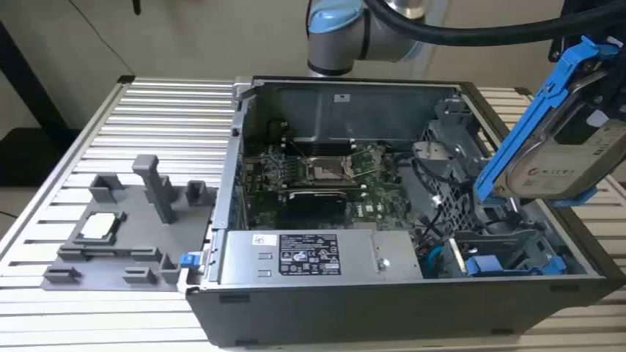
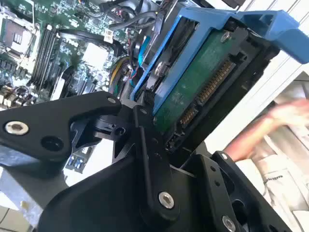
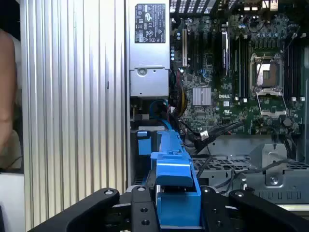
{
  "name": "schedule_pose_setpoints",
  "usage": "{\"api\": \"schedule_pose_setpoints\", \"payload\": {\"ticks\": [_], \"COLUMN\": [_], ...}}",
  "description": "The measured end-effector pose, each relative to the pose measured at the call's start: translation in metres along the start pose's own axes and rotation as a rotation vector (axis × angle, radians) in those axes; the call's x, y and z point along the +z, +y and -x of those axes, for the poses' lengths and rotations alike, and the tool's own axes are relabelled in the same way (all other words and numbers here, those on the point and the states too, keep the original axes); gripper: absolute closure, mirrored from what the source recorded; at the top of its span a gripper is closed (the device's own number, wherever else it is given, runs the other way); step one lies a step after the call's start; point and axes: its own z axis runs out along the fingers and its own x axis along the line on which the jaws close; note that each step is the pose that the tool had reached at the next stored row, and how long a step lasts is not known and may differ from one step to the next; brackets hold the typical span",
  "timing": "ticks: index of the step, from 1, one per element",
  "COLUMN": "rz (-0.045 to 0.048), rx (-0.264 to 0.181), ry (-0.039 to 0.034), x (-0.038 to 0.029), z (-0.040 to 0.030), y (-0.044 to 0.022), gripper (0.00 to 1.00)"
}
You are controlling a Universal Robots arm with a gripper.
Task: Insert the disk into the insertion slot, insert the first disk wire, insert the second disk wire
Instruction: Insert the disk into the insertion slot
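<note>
The exterior view shows the whole open computer case (image 1: 391,315) on a table (image 1: 176,110) made of metal strips, with one grey tray (image 1: 122,238) of holders at the exterior view's left. The disk (image 1: 562,150) hangs high in the air at that view's right, tipped up on its end. It is above the insertion slot (image 1: 514,246) and well apart from it. The slot sits low in the case at the exterior view's right.

The second wrist view shows the green board under the disk (the exterior view shows its white label side) and a blurry bit of a person (image 2: 277,123) past the case.

In the first wrist view the gripper (image 3: 176,205) has two black fingers (image 3: 140,208), one on each side of the blue frame, squeezing the one disk tight. One grey power box (image 3: 149,67) lies beside the green main board (image 3: 231,72). One arm (image 1: 342,33) rises behind the case.
</note>
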Motion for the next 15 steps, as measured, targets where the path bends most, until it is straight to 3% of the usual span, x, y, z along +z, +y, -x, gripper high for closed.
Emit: {"api": "schedule_pose_setpoints", "payload": {"ticks": [15], "rz": [-0.0012], "rx": [0.000], "ry": [-0.0006], "x": [0.0059], "z": [-0.0005], "y": [-0.0002], "gripper": [0.67]}}
